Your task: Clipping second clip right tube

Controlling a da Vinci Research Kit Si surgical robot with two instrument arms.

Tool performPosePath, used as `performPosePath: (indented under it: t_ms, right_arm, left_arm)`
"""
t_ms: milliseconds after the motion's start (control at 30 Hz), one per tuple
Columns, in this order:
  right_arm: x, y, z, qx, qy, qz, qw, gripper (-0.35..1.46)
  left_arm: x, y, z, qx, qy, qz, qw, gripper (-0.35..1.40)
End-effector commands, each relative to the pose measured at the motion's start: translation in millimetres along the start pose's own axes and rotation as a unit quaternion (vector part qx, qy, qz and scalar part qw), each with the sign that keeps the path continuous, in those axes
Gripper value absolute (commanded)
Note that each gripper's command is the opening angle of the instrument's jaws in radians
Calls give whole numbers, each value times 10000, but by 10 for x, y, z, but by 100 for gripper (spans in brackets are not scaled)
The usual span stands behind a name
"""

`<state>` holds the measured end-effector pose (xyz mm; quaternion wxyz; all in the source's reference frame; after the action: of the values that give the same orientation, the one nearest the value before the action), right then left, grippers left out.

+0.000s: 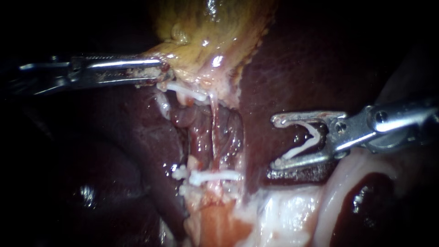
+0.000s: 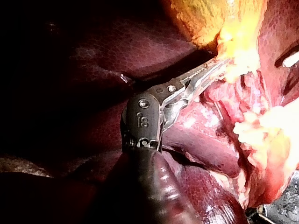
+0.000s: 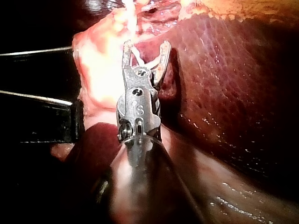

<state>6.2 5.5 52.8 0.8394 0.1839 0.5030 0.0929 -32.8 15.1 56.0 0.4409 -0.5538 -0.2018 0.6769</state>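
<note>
Two instruments: a slender steel left instrument (image 1: 161, 74) enters from the left, and a steel right instrument (image 1: 275, 142) enters from the right.
Left hand state: the serrated jaws are clenched on the pale lower edge of the yellow-green gallbladder (image 1: 215, 27). The left wrist view shows the same grip.
Right hand state: the jaws stand wide apart. Each bears on one leg of the white V-shaped plastic clip (image 1: 304, 144) seated between them, so they are grasping it.
Loaded clip location: it is over the dark red-brown liver (image 1: 292, 68), with its open end facing the tube. It is apart from the tube and touches no tube.
Tube: a thin pale-pink tube (image 1: 214, 132) runs down from the gallbladder's base through the opened tissue.
Placed clips: the upper white clip (image 1: 185, 90) lies just below the left jaws, and the lower white clip (image 1: 215, 176) crosses the tube.
Right wrist view: the loaded clip (image 3: 140, 58) shows between the spread jaws, ahead of the shaft.
</note>
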Motion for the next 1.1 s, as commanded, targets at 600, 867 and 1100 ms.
performPosePath:
  t_ms: [600, 867, 1100]
  right_arm:
    - [6, 3, -1, 10, -1, 26, 10000, 50]
    - [28, 12, 18, 84, 0, 310, 9995, 50]
    - [42, 16, 53, 286, -15, 838, 9961, 50]
  left_arm:
    - [64, 8, -69, 49, 170, -172, 9997, -35]
    - [61, 12, -66, 73, 181, -164, 9997, -35]
    - [61, 14, -66, 93, 187, -165, 9996, -35]
